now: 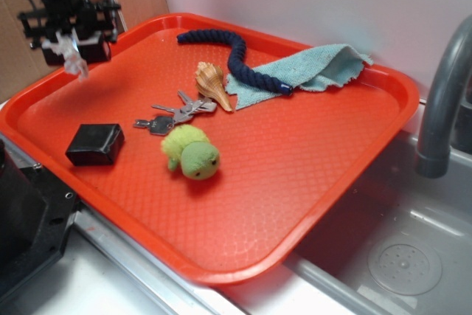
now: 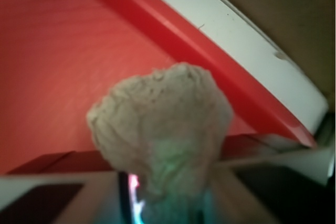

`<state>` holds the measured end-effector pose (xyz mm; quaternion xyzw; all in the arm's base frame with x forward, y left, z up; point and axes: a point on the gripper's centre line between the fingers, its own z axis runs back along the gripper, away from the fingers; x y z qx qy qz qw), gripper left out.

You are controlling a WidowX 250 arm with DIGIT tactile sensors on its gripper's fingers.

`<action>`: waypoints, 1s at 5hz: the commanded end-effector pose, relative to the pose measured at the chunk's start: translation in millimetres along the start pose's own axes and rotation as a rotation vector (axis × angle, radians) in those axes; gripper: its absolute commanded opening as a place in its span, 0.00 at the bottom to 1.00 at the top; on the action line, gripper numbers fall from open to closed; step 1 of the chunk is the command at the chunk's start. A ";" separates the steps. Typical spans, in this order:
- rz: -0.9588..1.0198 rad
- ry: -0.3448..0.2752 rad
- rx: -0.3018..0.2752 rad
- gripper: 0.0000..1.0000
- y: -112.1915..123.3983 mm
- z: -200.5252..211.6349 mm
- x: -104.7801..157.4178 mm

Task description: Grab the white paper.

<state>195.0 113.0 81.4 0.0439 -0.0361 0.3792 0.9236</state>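
Note:
The white paper point(image 1: 74, 57) is a small crumpled wad that hangs from my gripper point(image 1: 72, 48) above the back left corner of the red tray point(image 1: 310, 175). The gripper is shut on it and holds it clear of the tray floor. In the wrist view the white paper point(image 2: 163, 124) fills the middle of the picture, pinched between my fingers point(image 2: 100, 198), with the tray's rim point(image 2: 210, 61) running diagonally behind it.
On the tray lie a black box point(image 1: 94, 144), a green plush turtle point(image 1: 193, 153), keys point(image 1: 177, 113), a seashell point(image 1: 212, 83), a navy rope point(image 1: 232, 53) and a light teal towel point(image 1: 310, 70). A sink with a grey faucet point(image 1: 442, 101) is at the right.

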 end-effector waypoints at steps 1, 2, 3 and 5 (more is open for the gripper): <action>-0.288 -0.129 -0.173 0.00 -16.6 95.1 -37.4; -0.420 -0.164 -0.212 0.00 -37.6 134.0 -39.4; -0.547 -0.159 -0.254 0.00 -64.7 156.7 -41.6; -0.546 -0.090 -0.320 0.00 -69.1 157.0 -67.1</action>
